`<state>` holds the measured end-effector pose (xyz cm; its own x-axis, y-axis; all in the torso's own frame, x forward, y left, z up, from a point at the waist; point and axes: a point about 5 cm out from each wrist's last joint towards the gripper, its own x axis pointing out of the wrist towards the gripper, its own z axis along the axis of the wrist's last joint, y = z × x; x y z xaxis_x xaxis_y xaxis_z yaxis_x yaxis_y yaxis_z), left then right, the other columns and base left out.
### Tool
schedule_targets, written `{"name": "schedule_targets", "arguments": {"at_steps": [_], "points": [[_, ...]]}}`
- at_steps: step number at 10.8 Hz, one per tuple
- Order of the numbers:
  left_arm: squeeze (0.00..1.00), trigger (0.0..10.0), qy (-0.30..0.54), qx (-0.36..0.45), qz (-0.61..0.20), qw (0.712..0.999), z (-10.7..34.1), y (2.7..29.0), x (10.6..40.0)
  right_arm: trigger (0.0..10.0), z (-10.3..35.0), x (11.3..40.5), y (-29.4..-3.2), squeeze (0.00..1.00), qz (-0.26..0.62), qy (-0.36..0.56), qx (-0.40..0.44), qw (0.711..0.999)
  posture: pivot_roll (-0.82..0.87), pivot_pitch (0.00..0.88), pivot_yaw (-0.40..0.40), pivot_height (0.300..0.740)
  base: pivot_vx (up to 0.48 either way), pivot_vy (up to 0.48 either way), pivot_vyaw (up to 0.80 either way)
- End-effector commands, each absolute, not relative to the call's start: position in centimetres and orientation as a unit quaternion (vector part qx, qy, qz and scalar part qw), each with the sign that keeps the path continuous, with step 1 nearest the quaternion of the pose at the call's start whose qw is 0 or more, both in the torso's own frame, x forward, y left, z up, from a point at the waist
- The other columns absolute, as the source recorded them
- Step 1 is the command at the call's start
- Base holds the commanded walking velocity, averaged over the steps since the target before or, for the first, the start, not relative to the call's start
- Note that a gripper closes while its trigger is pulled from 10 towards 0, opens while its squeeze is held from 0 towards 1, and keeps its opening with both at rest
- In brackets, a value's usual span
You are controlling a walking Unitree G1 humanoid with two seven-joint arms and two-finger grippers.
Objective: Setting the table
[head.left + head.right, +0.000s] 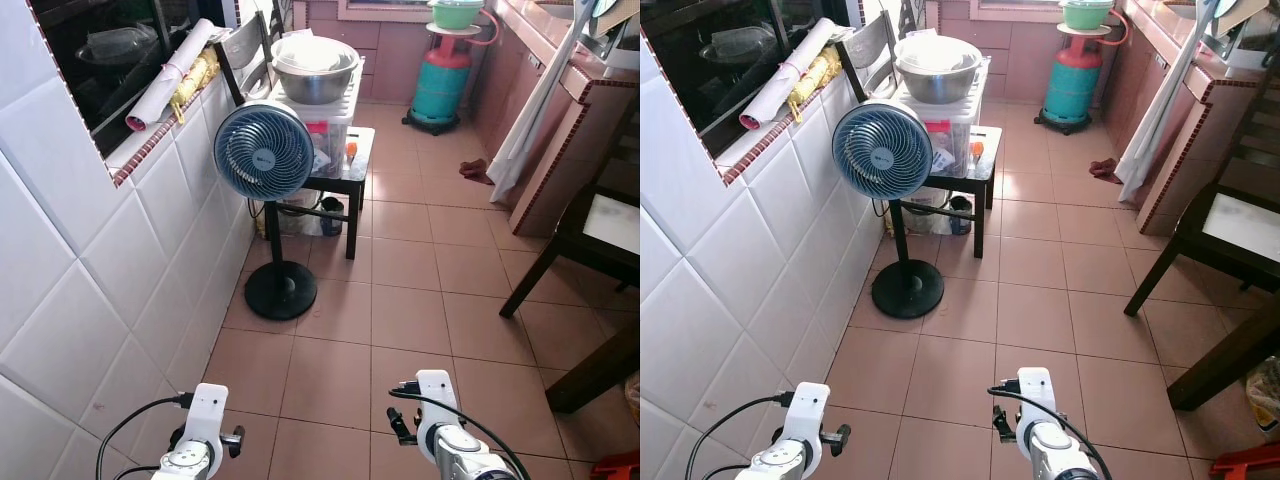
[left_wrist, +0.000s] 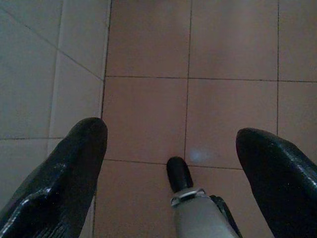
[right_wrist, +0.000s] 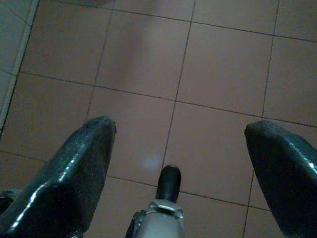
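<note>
Terracotta floor tiles [image 1: 400, 310] run up the middle of the frame and white wall tiles [image 1: 90, 300] fill the left side, so we're standing in a narrow kitchen passage and looking down its length. Centre-left, a blue pedestal fan [image 1: 264, 152] stands on its round black base, and just behind it a dark chair carries a clear plastic storage box [image 1: 325, 125] with a big steel mixing bowl [image 1: 314, 68] on top. Upper centre, a teal gas cylinder [image 1: 441, 82] sits with a green basin [image 1: 456, 12] perched above it, and a reddish rag [image 1: 474, 168] lies on the floor near it. Upper left, a rolled white paper [image 1: 170, 72] rests on the window ledge. At the right edge we catch a dark wooden chair with a pale seat and another dark wooden piece below it, but no dining table top, so we can't tell what's on top. Both arms hang low at the bottom of the frame: the left gripper [image 2: 171, 163] is spread wide over bare floor with nothing between its fingers, and the right gripper [image 3: 181, 163] is likewise spread wide and empty. By our reckoning the job has barely begun: nothing is being carried, no dishes are visibly laid out, and fetching tableware and bringing it to the table is all ahead of us.
</note>
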<state>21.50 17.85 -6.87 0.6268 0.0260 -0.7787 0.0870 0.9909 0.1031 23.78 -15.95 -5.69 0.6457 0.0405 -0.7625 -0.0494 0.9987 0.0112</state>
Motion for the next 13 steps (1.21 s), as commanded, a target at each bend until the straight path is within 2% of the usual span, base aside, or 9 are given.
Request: {"name": "schedule_targets", "arguments": {"at_steps": [1, 13], "points": [[0.0, 10.0, 0.439, 0.066, -0.014, 0.896, -7.0, 17.91, 21.3, 10.0, -5.81, 23.64, -15.9, 0.0, 0.02, 0.426, -0.002, 0.904, -0.03, 0.008, 0.019, 0.74, 0.0, 0.0, 0.0], [0.0, 10.0, 0.444, 0.076, -0.02, 0.893, -7.24, 17.95, 20.87, 10.0, -5.96, 23.4, -16.07, 0.0, 0.016, 0.431, -0.006, 0.902, -0.04, 0.024, 0.033, 0.74, 0.0, 0.0, 0.0]]}}
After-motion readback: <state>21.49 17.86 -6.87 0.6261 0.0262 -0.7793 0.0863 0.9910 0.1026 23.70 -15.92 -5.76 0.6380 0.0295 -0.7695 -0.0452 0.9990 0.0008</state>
